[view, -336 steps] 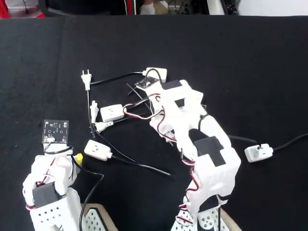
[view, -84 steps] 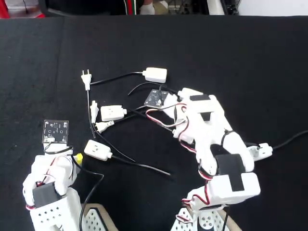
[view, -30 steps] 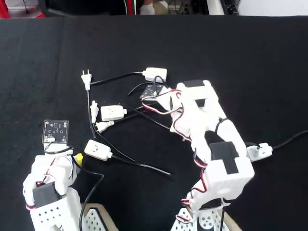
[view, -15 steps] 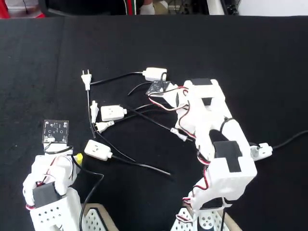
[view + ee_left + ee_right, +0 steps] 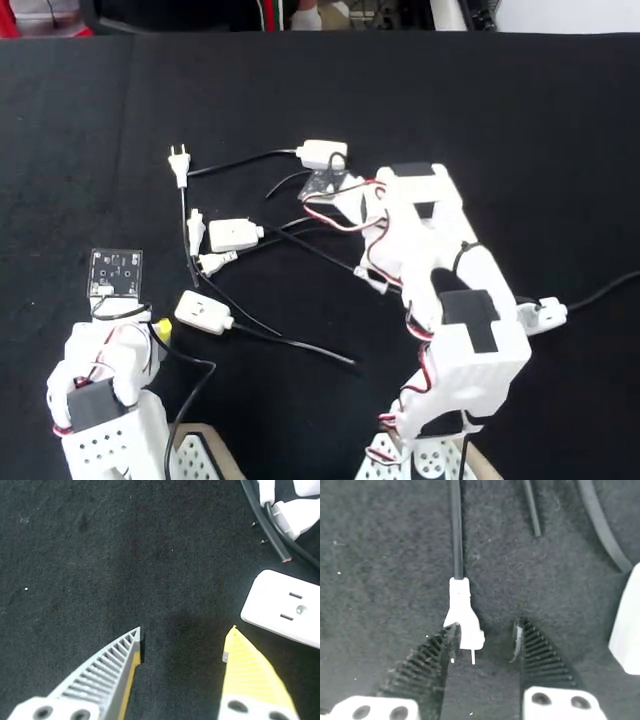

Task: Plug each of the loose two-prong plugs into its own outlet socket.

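The right arm's spread claw point(image 5: 486, 626) straddles the small white two-prong plastic plug point(image 5: 463, 620), which lies on the black worktop point(image 5: 380, 580) just beside one finger point(image 5: 427, 665), prongs pointing back toward the claw, its thin black cord point(image 5: 456, 530) running straight away beyond.

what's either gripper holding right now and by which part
Nothing is held. The right gripper is open around a white plug lying on the cloth; the left gripper is open over bare cloth.

Plug point(image 5: 462, 622) between right jaws, outlet socket point(image 5: 627, 630) beside
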